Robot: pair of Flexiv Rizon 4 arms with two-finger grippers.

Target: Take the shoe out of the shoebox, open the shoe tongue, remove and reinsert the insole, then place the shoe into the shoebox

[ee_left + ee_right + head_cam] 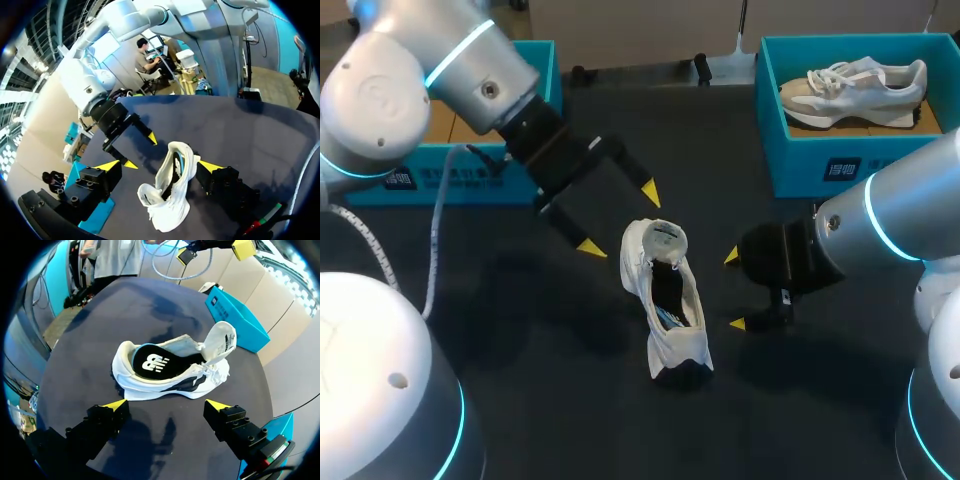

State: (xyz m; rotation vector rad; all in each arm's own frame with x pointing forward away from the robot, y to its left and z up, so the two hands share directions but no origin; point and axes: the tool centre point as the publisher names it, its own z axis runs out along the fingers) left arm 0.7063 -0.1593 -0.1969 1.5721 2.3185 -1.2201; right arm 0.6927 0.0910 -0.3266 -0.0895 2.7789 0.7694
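Even overhead light throws soft shadows around the shoe [666, 298] on the table [520, 330].

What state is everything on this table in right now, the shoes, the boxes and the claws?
White shoe: on the table, outside the boxes.
Tongue: pulled open.
Insole: inside the shoe.
Left gripper: open, holding nothing.
Right gripper: open, holding nothing.
Right shoebox: lidless, holding a second shoe.

The left arm [450, 70] is being held angled inward from the left side, the left gripper [619, 219] being held with its fingers spread wide. The right arm [890, 220] is being held low, the right gripper [734, 290] being held equally wide apart, facing inward.
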